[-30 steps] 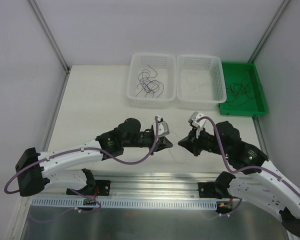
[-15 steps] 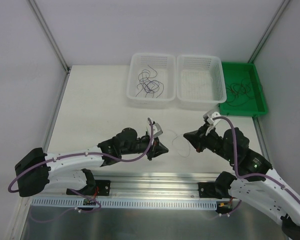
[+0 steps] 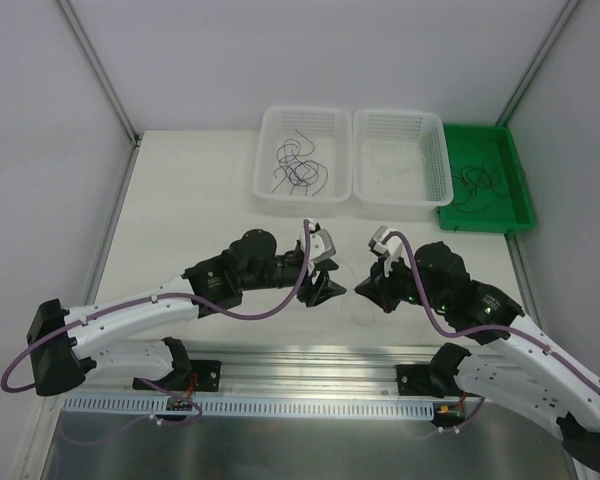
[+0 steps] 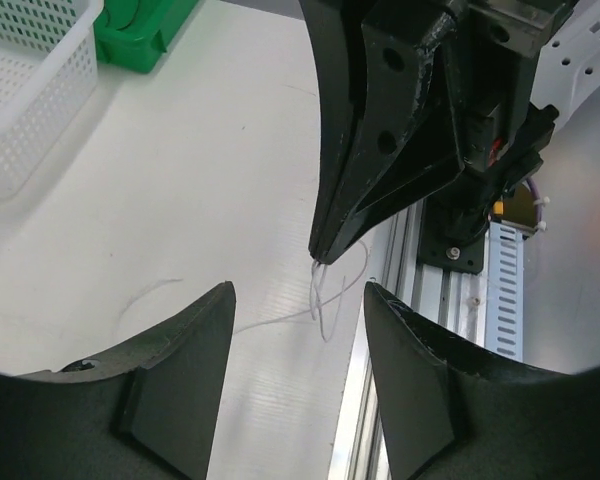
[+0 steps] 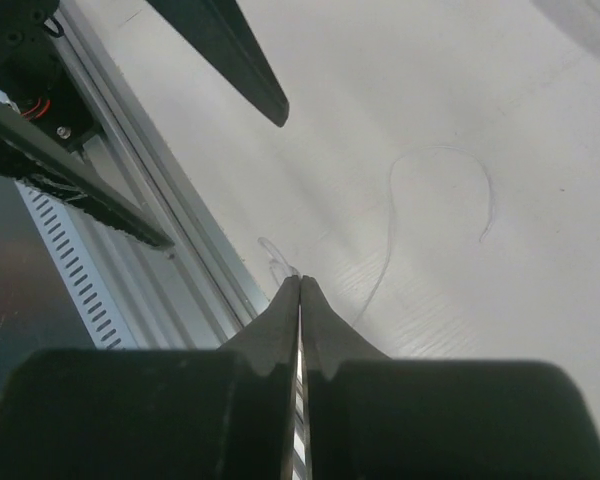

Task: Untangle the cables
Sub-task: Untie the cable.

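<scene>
1. Your left fingers [image 4: 170, 380] are released and spread apart, with nothing between them. A second ago they were clenched, so this opening is new.
2. Your right fingers [image 5: 285, 330] are clenched tip to tip, as they were a second ago. They pinch a thin strand [image 4: 318, 300] at their very point.
3. From that pinch the thin strand hangs in a small loop, then trails away in a long curve across the white surface [image 3: 200, 220].
4. In the left wrist view, the right fingertips point down into the gap between your open left fingers, well above the surface.
5. Half a second ago the two arms were drawn apart with the strand hanging loose between them. Now they are near each other again, at the near-middle of the surface, just ahead of the metal rail [image 3: 310, 360].
6. The other cables [image 3: 298, 170] lie as before. One dark, curly bunch sits in the left white basket [image 3: 270, 190] at the far edge.
7. A second dark bunch lies in the green tray [image 3: 520, 190] at the far right.
8. The right white basket [image 3: 400, 205] stands between them, touching both, and I cannot tell what it holds.
</scene>
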Action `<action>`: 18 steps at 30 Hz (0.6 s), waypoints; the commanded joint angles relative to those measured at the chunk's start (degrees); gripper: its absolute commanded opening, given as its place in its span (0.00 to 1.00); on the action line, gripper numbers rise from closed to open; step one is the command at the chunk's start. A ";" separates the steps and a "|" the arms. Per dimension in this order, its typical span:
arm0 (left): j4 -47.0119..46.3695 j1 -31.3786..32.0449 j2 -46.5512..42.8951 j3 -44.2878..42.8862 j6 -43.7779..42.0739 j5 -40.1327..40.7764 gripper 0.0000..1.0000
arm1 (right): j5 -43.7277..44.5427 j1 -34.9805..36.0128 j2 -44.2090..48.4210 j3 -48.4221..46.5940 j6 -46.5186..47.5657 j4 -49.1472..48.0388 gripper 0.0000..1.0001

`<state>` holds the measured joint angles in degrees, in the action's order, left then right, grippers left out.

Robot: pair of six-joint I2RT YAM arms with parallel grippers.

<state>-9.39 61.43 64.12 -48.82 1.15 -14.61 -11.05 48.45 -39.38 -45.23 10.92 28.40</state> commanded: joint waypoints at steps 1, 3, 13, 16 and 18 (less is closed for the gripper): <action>6.92 -0.43 1.61 -4.00 -6.77 -3.92 0.54 | -3.45 0.51 -0.09 -3.37 2.79 0.51 0.01; 7.36 -0.43 2.59 -5.32 -7.47 -6.38 0.53 | -3.54 0.77 -0.09 -3.28 3.06 0.51 0.01; 8.42 -0.43 7.25 -7.78 -8.44 -10.87 0.43 | -3.80 1.39 0.53 -3.28 3.32 0.43 0.01; 8.51 -0.43 7.95 -8.22 -8.36 -11.67 0.39 | -3.72 1.48 0.44 -3.28 3.32 0.43 0.01; 8.51 -0.43 8.21 -8.49 -8.27 -11.84 0.36 | -3.80 1.48 0.44 -3.28 3.32 0.43 0.01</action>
<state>-0.08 61.41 72.05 -54.70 -6.00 -23.68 -13.78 49.60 -39.40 -45.98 13.13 29.41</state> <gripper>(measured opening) 0.371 0.012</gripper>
